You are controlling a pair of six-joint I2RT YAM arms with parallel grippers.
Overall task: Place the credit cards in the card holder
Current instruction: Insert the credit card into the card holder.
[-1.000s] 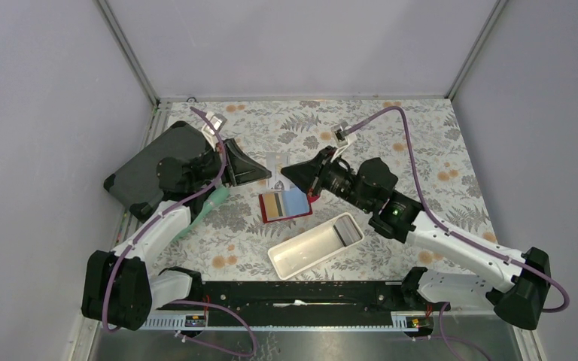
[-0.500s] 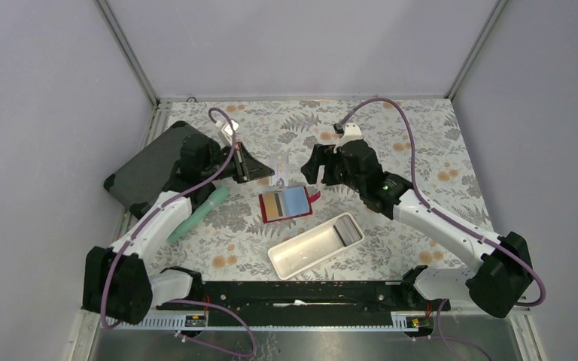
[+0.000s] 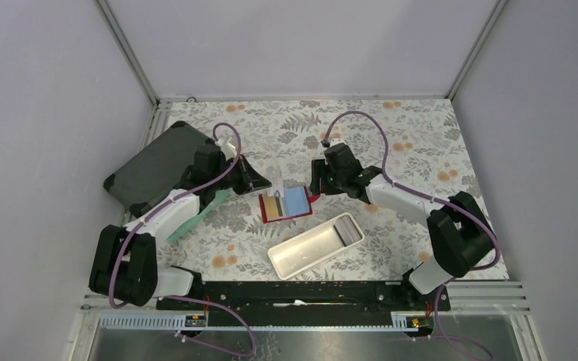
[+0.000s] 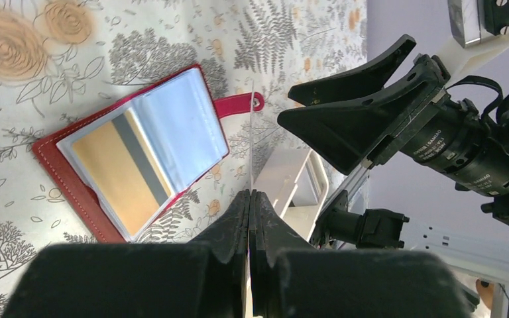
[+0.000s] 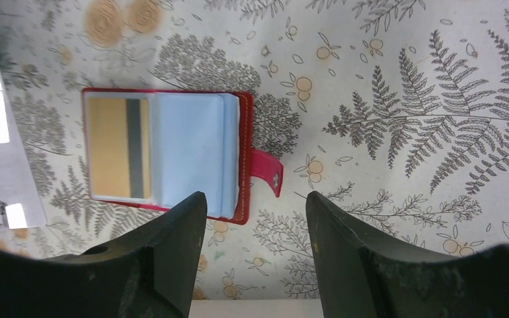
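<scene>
Floral cloth [image 3: 421,135] over the table, grey walls around. Nearest the arm bases: white tray [image 3: 308,248], lying slantwise. Just beyond it, the red wallet [image 5: 246,126] lies open and flat, snap strap out to its right. Yellow-brown card [image 5: 109,149] sits in one page; the pale blue leaf beside it could be card or sleeve, can't tell. Left gripper [image 4: 250,197] is clamped on a pale card [image 4: 251,132], held just off the wallet's far edge. Right gripper [image 5: 255,199] is over the strap side, jaws wide, empty. Far left: dark case [image 3: 154,162], green tool [image 3: 203,209] beside it.
</scene>
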